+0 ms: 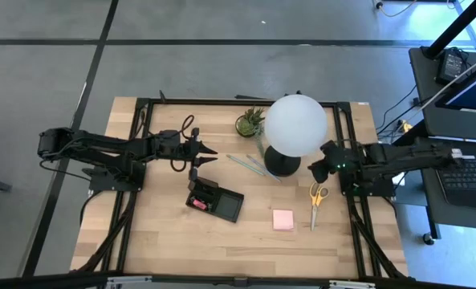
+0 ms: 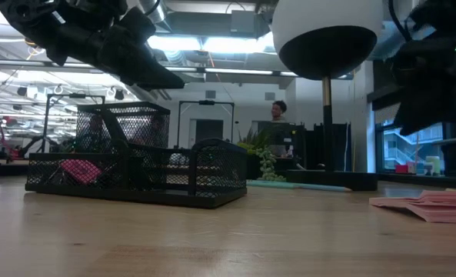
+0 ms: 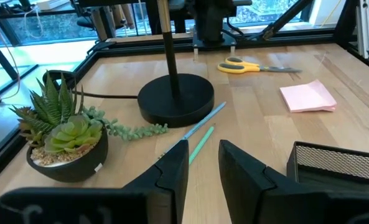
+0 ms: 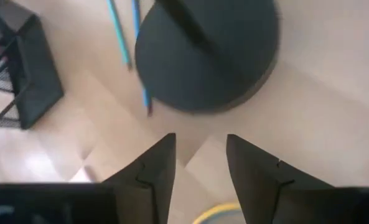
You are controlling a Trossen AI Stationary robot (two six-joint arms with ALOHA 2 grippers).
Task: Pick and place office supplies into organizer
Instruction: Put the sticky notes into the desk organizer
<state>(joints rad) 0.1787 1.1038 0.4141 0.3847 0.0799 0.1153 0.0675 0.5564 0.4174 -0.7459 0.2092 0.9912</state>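
The wooden table carries everything. The left arm reaches in level from the left edge, and its gripper hangs in the air above the boards just beyond the tray's far end, fingers pointing toward the lamp. The left wrist view shows its jaws parted by a narrow gap with nothing between them. The right arm comes in from the right edge and bends down near the lamp's base; its gripper points at the table between the base and the scissors, jaws apart and empty.

The white globe lamp stands toward the far middle of the table on a round black base. The black mesh tray lies left of centre, with a pink item in one compartment. A small potted plant sits near the far edge, just left of the lamp.

The yellow-handled scissors lie near the right edge, blades toward the near edge. The pink note pad sits beside them, toward the middle. Two thin pencils, one pale green and one blue, lie side by side, touching the lamp's base on its left.
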